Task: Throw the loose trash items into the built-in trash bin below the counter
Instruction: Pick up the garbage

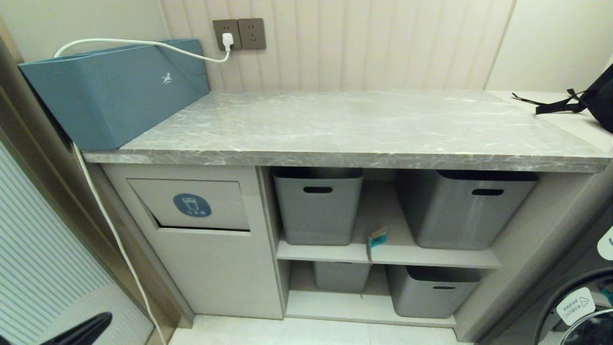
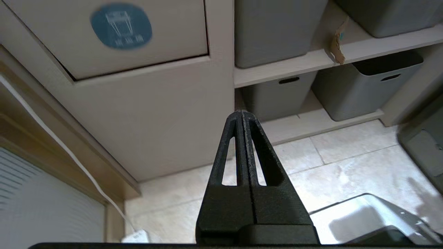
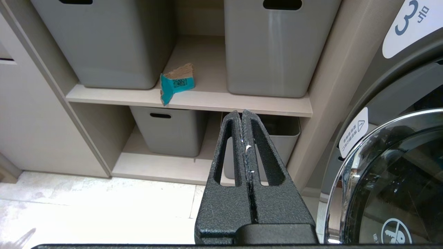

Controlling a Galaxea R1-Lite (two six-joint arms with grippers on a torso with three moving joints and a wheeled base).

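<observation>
Both black hands are pressed together, empty — the left hand (image 2: 242, 116) low before the beige flap-fronted trash bin (image 1: 191, 203), the right hand (image 3: 241, 116) facing the shelf holding a small teal paper scrap (image 3: 174, 85); above, the grey veined stone desk (image 1: 364, 127).

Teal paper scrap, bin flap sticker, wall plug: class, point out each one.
Teal paper scrap (image 3: 174, 84), right wrist view, on its teal printed face.
Bin flap sticker (image 1: 192, 205), head view, on the blue round's middle.
Wall plug (image 1: 227, 40), head view, on the white body.
</observation>
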